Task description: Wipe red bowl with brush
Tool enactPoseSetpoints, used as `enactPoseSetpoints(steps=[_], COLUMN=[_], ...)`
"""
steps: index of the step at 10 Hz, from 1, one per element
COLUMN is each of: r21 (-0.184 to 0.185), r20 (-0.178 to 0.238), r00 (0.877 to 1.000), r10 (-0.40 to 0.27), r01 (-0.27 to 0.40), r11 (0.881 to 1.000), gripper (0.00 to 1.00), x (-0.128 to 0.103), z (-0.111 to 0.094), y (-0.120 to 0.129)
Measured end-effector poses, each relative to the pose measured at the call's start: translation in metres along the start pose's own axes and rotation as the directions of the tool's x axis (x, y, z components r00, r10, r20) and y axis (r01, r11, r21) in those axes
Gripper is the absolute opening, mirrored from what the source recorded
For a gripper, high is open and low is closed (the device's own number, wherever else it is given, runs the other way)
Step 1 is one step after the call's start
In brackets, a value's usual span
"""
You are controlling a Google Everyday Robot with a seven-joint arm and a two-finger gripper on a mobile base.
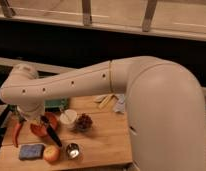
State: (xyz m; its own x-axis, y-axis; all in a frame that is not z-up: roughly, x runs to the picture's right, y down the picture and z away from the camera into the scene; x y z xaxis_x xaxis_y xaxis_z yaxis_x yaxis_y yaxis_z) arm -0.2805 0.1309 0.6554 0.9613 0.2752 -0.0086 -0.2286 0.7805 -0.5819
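The red bowl (40,130) sits at the left of the wooden table (106,142), partly hidden behind my arm and the brush. My gripper (38,119) hangs right over the bowl and is shut on the brush (51,134). The brush is long and black. It slants down and to the right from the gripper, across the bowl's right rim, and its lower end points toward a small metal cup (72,150).
A white cup (69,117) and a clear bowl of red berries (84,121) stand right of the red bowl. A blue sponge (31,151) and an orange fruit (52,154) lie in front. A red chili pepper (16,132) lies left. A green tray (58,104), pale utensil (105,101) and cloth (119,103) are behind.
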Motion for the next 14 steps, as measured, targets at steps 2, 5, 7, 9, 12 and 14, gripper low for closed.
enactPoseSetpoints(steps=[2,5,7,9,12,14], r21=[-0.037,-0.051,-0.05,-0.053,-0.067,-0.083], r20=[-0.041,-0.061,-0.061,-0.077,-0.11,-0.133], r00=[0.999,0.998,0.998,0.997,0.993,0.99], r10=[-0.01,-0.005,-0.003,-0.005,-0.031,-0.043], r01=[0.008,0.002,0.0,0.001,0.024,0.032], r11=[0.999,0.999,0.999,0.999,0.997,0.996], gripper=[0.0,0.0,0.0,0.0,0.0,0.0], x=[-0.001,0.002,0.003,0.002,-0.007,-0.01], z=[0.032,0.043,0.043,0.044,0.052,0.057], y=[0.001,0.0,-0.001,-0.001,-0.003,-0.008])
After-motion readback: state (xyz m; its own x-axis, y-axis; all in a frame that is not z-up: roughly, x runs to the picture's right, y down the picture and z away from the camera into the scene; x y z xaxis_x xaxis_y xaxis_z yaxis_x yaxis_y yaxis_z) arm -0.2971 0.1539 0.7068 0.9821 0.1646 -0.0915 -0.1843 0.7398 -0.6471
